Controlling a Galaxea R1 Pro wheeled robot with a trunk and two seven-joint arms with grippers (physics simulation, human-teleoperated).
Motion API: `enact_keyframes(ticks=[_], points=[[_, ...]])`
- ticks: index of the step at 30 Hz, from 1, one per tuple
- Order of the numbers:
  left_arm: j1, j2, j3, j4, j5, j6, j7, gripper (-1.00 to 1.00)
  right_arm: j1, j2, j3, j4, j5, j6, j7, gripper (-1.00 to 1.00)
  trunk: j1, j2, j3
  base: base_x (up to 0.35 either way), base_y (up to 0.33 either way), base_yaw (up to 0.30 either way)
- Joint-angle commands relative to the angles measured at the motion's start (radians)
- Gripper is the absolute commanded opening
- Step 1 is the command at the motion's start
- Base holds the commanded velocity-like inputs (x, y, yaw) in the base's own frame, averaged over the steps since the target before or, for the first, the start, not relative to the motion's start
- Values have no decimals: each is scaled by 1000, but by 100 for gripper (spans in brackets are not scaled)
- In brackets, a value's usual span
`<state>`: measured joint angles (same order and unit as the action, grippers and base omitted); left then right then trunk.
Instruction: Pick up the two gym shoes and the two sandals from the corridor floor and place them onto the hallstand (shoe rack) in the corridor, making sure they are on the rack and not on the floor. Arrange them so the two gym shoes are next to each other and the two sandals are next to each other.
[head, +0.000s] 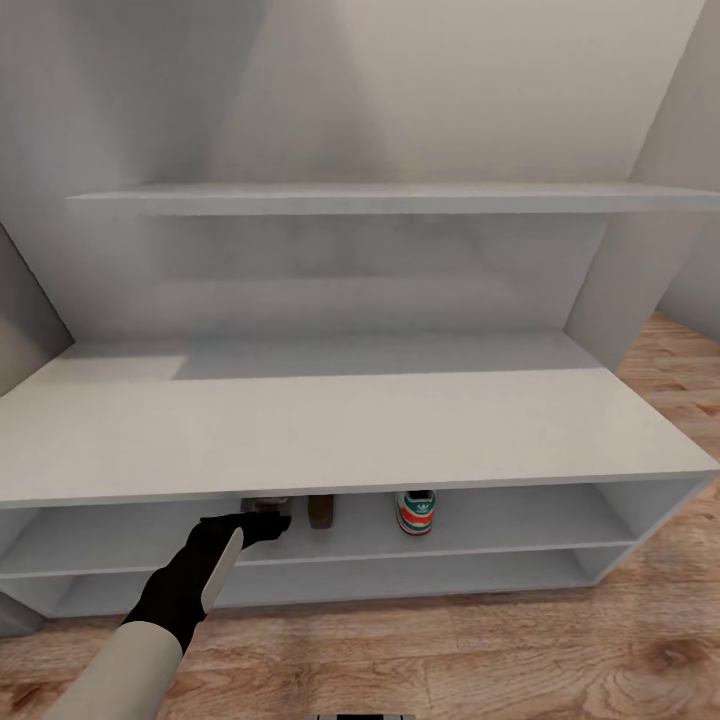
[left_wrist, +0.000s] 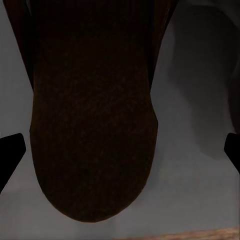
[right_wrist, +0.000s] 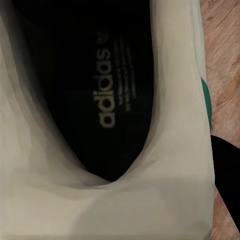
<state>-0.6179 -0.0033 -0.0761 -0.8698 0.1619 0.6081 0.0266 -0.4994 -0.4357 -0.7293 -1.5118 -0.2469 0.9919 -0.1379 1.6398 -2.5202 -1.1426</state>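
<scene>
The light grey hallstand fills the head view. On its upper low shelf stand one gym shoe, heel outward, and a brown sandal. A second sandal lies just left of that one, with my left gripper at it. In the left wrist view this sandal lies between the wide-open fingertips, touching neither. The other gym shoe, white with a green stripe, is close up in the right wrist view. My right gripper holds it across its width, with one dark finger outside it.
The corridor floor of wood planks runs before the rack and past its right end. The lower shelf and the bench top are bare. A long wall shelf hangs above. Wood floor lies beneath the held shoe.
</scene>
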Motion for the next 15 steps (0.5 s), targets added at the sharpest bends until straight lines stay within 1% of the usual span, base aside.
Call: enact_keyframes(ticks=[1, 4, 6, 9, 10, 11, 15], points=[[0, 0, -1, -1, 7, 5, 3, 100, -1, 0, 0, -1, -11, 4, -9, -100, 0, 0, -1, 0, 0, 0], [0, 0, -1, -1, 8, 4, 3, 100, -1, 0, -1, -1, -10, 4, -10, -100, 0, 0, -1, -9, 0, 0], [0, 0, -1, -1, 8, 4, 3, 100, -1, 0, -1, -1, -9, 4, -10, -100, 0, 0, -1, -228, 0, 0], [0, 0, -1, 0, 8, 4, 3, 100, -1, 0, -1, -1, 37, 4, -10, -100, 0, 0, -1, -318, 0, 0], [0, 0, -1, 0, 8, 3, 3, 100, -1, 0, -1, 0, 66, 4, -9, -100, 0, 0, -1, -334, 0, 0], [0, -1, -2, -1, 8, 3, 3, 100, -1, 0, -1, 0, 78, 4, -9, -100, 0, 0, -1, -336, 0, 0], [0, -1, -3, -1, 8, 3, 3, 100, -1, 0, -2, 1, 88, 4, -9, -100, 0, 0, -1, -338, 0, 0]])
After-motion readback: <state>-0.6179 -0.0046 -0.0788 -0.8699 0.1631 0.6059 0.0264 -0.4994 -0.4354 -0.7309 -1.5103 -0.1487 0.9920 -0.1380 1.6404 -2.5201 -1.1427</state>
